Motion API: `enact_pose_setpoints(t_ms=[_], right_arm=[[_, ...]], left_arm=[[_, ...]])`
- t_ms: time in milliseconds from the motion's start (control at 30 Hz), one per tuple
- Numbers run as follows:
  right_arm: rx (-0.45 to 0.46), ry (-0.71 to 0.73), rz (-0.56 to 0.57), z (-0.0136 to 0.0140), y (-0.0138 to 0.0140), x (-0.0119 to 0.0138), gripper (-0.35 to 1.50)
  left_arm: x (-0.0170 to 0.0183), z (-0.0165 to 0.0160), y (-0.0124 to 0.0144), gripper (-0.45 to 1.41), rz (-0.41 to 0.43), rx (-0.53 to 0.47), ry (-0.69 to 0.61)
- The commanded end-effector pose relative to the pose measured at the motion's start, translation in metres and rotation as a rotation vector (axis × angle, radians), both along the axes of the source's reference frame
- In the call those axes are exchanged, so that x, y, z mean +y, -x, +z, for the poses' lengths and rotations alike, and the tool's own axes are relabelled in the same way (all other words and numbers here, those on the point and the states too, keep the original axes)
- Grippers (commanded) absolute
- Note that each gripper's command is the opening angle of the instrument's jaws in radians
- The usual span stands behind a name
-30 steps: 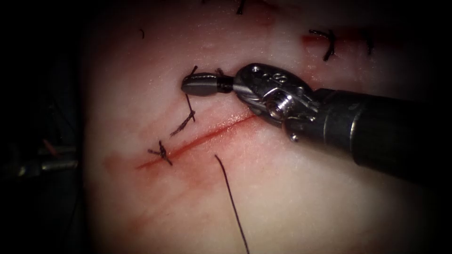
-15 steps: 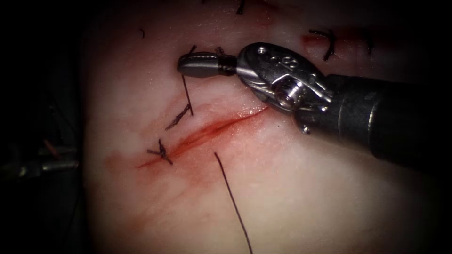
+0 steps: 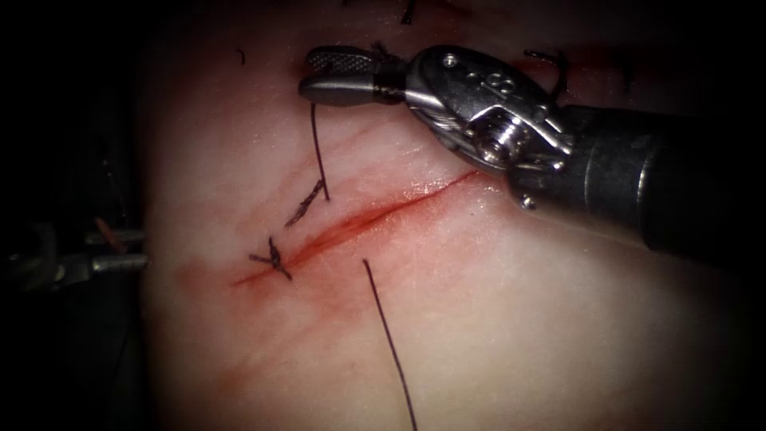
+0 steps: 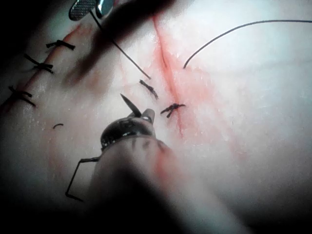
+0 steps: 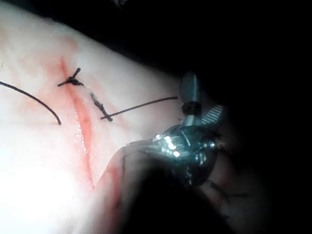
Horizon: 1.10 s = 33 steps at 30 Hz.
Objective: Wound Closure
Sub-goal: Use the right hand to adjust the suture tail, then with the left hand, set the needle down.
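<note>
At the jaws of the left tool [image 4: 142, 116], clear of the tissue [image 3: 495, 319], a short dark point sticks out: whether it is needle or jaw, and so whether a needle is gripped there and at what place, cannot be told. Thin dark line bending away beside that tool's shaft: thread or needle body, not distinguishable. Cut [image 3: 359, 219]: red slit running from 8 o'clock to 2 o'clock in the endoscope view, its upper end covered by the right tool's wrist. Knotted stitch [image 3: 275, 259] across its lower end; a second, frayed knot [image 3: 307, 204] just left of the cut, at 1 o'clock from the first. Thread [image 3: 317, 148] rising from that frayed knot towards 12 o'clock, up to the right tool [image 3: 319, 76], whose jaws stand apart, ribbed inner face showing; the thread's top end meets the lower jaw, and whether it is caught there cannot be made out. Loose thread [image 3: 387, 335] right of the cut, running towards 5 o'clock, cut off by the frame edge. Red fluid [image 3: 319, 295] smeared around the cut's lower half. Older stitches [image 3: 554, 73] at 2 o'clock, partly hidden behind the right tool's shaft.
</note>
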<state>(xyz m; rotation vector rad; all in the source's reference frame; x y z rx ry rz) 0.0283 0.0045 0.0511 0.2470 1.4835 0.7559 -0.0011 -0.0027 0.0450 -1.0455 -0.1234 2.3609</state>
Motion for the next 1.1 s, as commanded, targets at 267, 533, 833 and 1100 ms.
enact_pose_setpoints(t_ms=[267, 533, 833, 1100], right_arm=[[-0.039, 0.104, -0.032, -0.004, 0.0076, 0.0042, 1.46], [-0.074, 0.118, -0.006, -0.0027, 0.01, 0.0043, 1.46], [-0.087, 0.135, -0.009, -0.0018, 0.0094, 0.0035, 1.45], [-0.088, 0.127, -0.009, -0.0011, 0.0087, 0.0029, 1.45]], left_arm=[[0.0112, 0.0008, 0.008, -0.15, 0.037, 0.061, 0.136], [0.0145, 0.0073, 0.0114, -0.1, 0.089, 0.127, 0.162], [0.0141, 0.0124, 0.0129, 0.68, 0.103, 0.153, 0.113], [0.017, 0.0081, 0.0134, 0.79, 0.008, 0.085, 0.155]])
